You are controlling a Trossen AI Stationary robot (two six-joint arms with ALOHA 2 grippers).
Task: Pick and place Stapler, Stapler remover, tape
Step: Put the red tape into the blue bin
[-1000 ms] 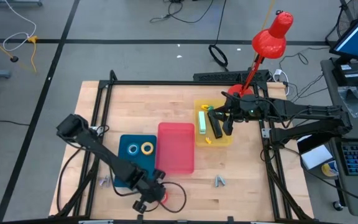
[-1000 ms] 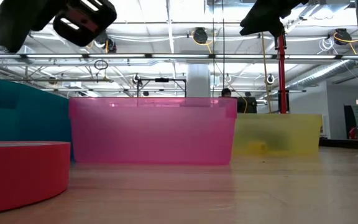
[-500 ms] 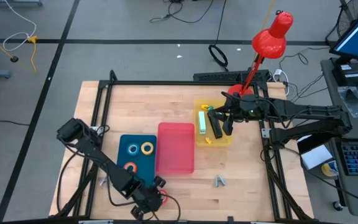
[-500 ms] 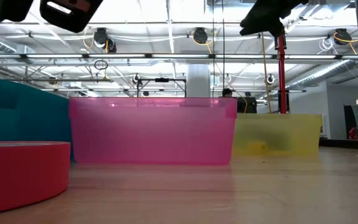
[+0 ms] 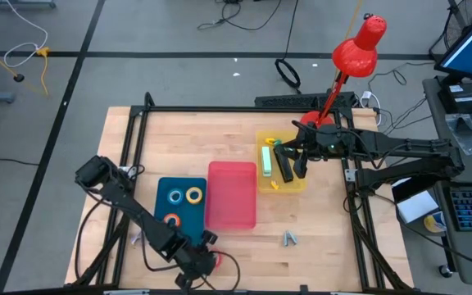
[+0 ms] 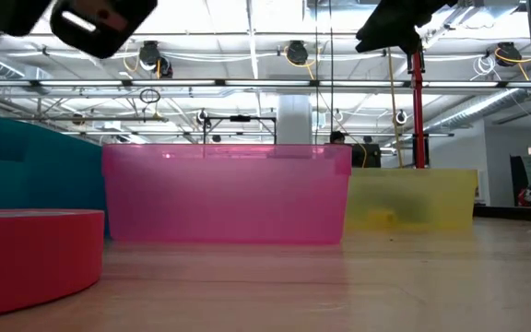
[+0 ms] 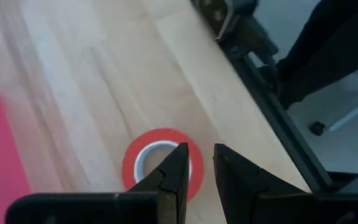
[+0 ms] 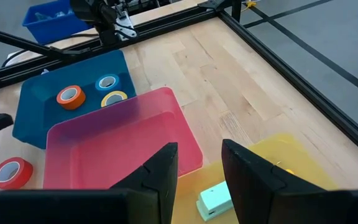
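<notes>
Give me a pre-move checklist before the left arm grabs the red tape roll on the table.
1. Red tape roll lies flat on the bare wood: ok.
2. Left gripper is above the roll, jaws over its rim: ok.
3. Jaws wide enough to span the rim: cannot tell.
4. Blue bin has room beside the blue, yellow and orange rolls: ok.
5. Right gripper waits over the yellow bin, clear of the path: ok.

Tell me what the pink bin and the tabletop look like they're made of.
The pink bin looks like translucent plastic, smooth and slightly glossy: the room behind shows faintly through its walls in the low view. The tabletop looks like pale wood planks with visible grain and seams, matte finish.
</notes>
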